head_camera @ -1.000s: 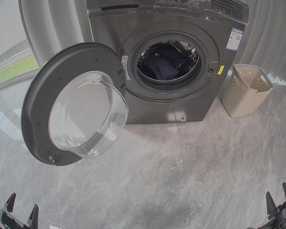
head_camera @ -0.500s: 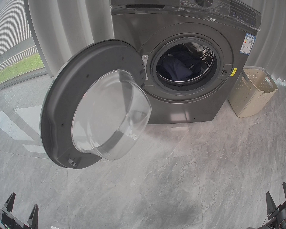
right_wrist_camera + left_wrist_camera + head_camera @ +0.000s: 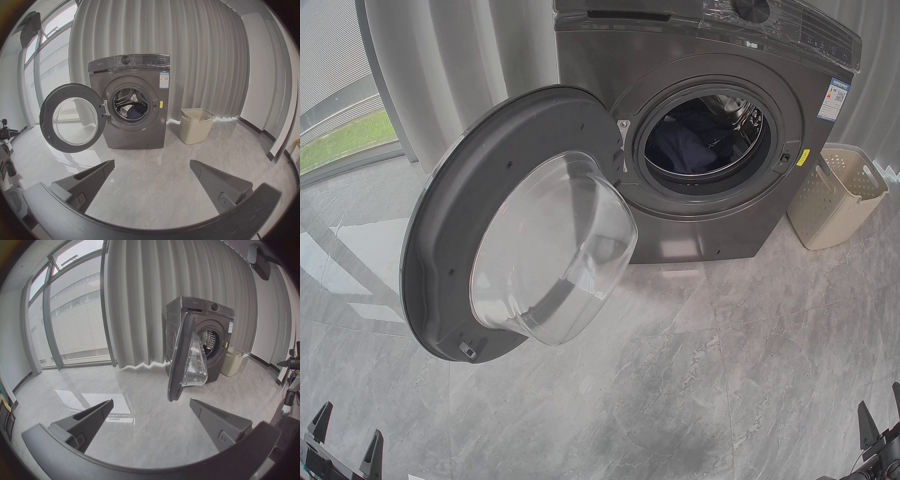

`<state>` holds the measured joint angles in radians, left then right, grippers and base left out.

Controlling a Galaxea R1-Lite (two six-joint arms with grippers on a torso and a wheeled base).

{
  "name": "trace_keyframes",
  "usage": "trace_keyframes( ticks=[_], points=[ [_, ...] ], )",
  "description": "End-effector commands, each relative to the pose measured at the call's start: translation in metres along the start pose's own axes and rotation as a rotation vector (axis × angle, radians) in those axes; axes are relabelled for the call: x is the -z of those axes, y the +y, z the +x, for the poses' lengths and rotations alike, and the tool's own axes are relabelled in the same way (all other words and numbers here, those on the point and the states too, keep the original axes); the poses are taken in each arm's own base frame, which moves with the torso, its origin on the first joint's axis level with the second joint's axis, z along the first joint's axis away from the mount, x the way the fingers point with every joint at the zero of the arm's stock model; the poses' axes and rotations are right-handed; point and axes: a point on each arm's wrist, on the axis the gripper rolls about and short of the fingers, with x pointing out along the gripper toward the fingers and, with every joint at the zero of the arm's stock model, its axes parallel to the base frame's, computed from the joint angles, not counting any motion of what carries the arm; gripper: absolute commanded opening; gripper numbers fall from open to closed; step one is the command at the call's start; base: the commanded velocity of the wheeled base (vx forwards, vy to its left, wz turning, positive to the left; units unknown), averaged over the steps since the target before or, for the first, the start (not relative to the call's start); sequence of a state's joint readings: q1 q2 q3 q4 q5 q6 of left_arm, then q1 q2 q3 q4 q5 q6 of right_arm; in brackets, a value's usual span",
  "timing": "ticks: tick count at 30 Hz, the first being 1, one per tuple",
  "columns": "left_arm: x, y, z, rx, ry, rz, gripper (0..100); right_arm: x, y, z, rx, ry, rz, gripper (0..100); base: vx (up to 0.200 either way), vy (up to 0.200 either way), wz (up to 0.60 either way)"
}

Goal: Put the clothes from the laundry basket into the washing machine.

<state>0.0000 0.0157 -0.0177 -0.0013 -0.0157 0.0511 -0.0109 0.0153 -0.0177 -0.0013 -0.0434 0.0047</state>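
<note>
Floor tiles (image 3: 650, 387) are stretching from the left gripper (image 3: 150, 402) and right gripper (image 3: 151, 162), both with fingers apart, toward the washer (image 3: 700, 231) at 1 o'clock. Its door (image 3: 456, 206) is jutting open at 10; clothes (image 3: 690, 150) are lying inside it; basket (image 3: 831, 219) is standing beside at 2, before curtains (image 3: 456, 56).

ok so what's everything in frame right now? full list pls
washing machine: 1, dark grey, in front of the curtain
door: 1, dark grey with clear bowl, swung open leftward
clothes: pile, mostly dark blue, in the drum
laundry basket: 1, beige, floor right of the machine
curtain: 1, pale grey, behind machine
window: 1, far left
floor: grey stone tile
left gripper: 1, black, open, empty
right gripper: 1, black, open, empty
</note>
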Motion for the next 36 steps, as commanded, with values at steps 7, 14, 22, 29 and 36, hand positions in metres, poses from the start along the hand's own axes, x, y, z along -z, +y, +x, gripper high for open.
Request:
trace_keyframes(
  ticks=[7,14,22,29,36],
  points=[
    [-0.067,0.003,-0.012,-0.017,-0.234,-0.062,100,0.005,0.000,0.001,0.001,0.011,-0.001,100,0.000,0.000,0.00],
    [-0.106,0.001,0.048,0.212,0.024,-0.056,100,0.005,0.000,0.001,-0.001,0.011,-0.001,100,0.000,0.000,0.00],
    [-0.150,-0.006,0.121,0.388,0.148,-0.091,100,0.005,0.000,0.001,-0.001,0.011,-0.002,100,0.000,0.000,0.00],
    [-0.169,-0.026,0.163,0.536,0.148,-0.091,100,0.005,0.000,0.001,-0.001,0.011,-0.002,100,0.000,0.000,0.00],
    [-0.172,-0.050,0.185,0.646,0.157,-0.085,100,0.005,0.000,0.001,-0.001,0.011,-0.001,100,0.000,0.000,0.00]
  ],
)
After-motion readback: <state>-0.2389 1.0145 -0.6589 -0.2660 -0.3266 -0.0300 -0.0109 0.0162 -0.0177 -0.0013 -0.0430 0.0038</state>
